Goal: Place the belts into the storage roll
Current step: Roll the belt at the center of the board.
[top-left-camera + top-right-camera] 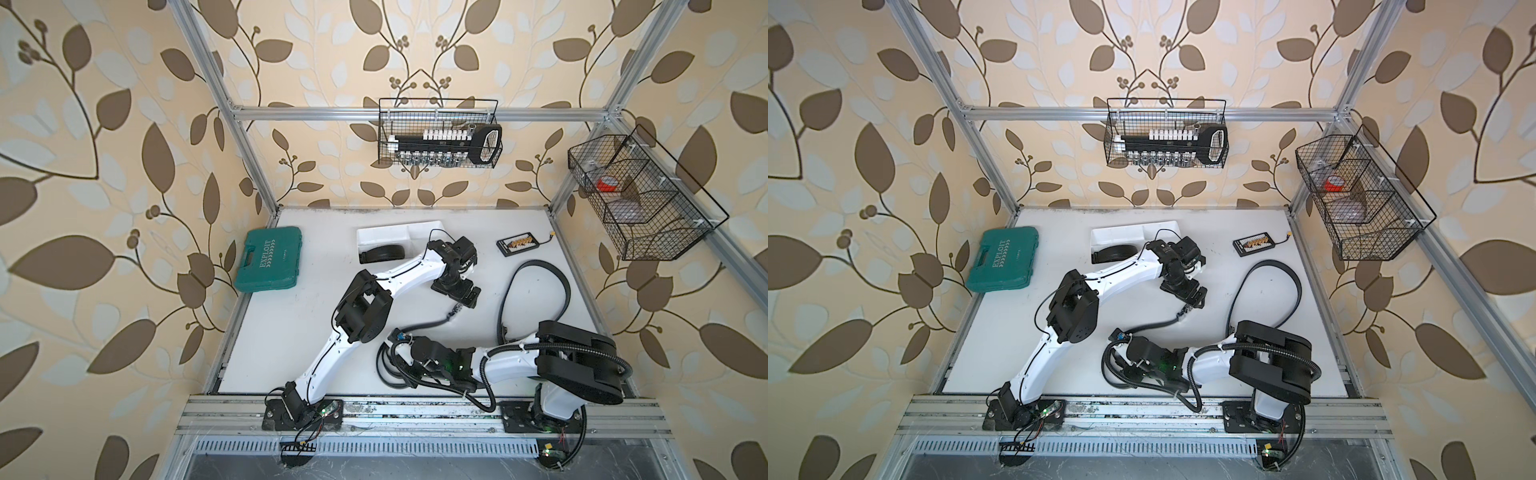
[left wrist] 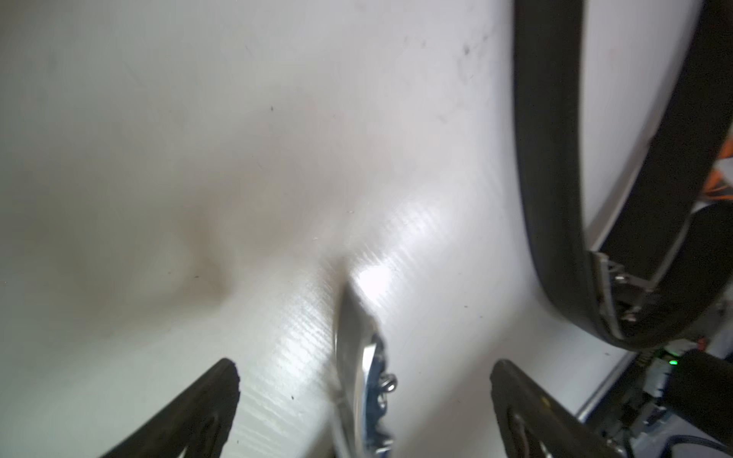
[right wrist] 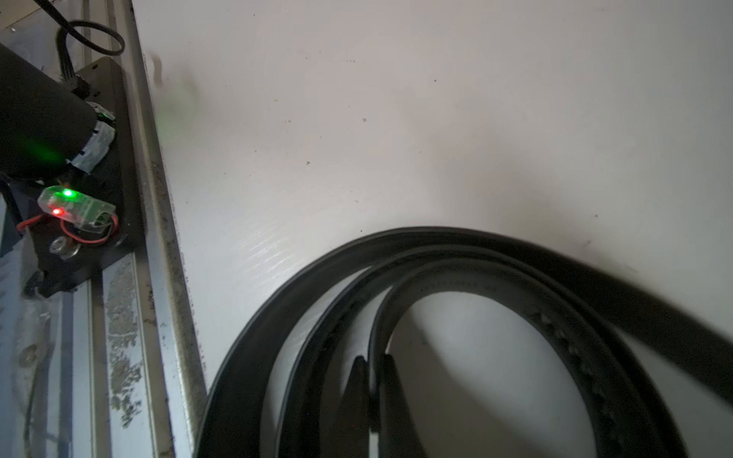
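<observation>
The left pincer [image 2: 365,366] is seen spread wide in the left wrist view. A shiny metal buckle [image 2: 357,329] stands on edge on the white table [image 2: 198,158] between the two fingers and is gripped by neither.

In a top view, the strap [image 1: 434,321] attached to that buckle can be followed across the table toward the right pincer [image 3: 375,365]. That one is pinched tight onto one turn of a coiled belt [image 3: 436,253], which lies in loose loops near the front rail. Whether strap and coil are one and the same belt can't be told, since the arm covers the join.

A second belt [image 1: 536,262] is laid out in a big open loop on the right part of the table, its near end running in under the right arm.

The white tray [image 1: 386,235] is found at the far side, about mid-table. A rolled belt [image 1: 382,252] is tucked at its near edge. It can't be made out from up there whether it sits inside a compartment or just in front of the rim.

A green case [image 1: 268,259] is parked shut to the left of the tray, not touching it.
</observation>
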Action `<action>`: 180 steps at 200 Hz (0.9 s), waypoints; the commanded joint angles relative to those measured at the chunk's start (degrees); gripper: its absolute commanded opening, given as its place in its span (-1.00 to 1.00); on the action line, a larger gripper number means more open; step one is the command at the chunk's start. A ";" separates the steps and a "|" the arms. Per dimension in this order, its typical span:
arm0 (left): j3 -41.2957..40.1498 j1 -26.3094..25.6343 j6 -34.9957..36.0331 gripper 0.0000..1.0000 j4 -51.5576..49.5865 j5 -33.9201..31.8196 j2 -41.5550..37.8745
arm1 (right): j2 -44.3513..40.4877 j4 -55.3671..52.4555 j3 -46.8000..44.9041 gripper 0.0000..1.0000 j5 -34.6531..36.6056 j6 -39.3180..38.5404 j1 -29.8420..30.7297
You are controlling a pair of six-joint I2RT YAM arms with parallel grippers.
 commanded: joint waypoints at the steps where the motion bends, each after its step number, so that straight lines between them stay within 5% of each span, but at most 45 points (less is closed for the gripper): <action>1: -11.17 0.85 -6.41 0.98 16.24 -2.71 -22.41 | 1.50 -0.95 -1.51 -1.00 2.83 0.83 0.02; 26: -33.41 4.34 -13.45 0.98 31.73 -9.77 -43.32 | 2.38 -1.79 -0.55 -1.00 2.74 0.78 0.07; 71: -60.24 14.64 -26.69 0.98 18.25 -19.52 -65.99 | 2.16 -1.02 -0.94 -1.00 3.09 1.20 -0.06; 134: -92.49 15.47 -43.83 0.98 28.48 -4.09 -82.53 | 0.53 -0.19 -2.32 -1.00 3.57 1.51 -0.10; 180: -99.08 15.35 -48.12 0.98 33.77 0.00 -83.65 | 0.62 -0.43 -2.24 -1.00 3.40 1.55 -0.10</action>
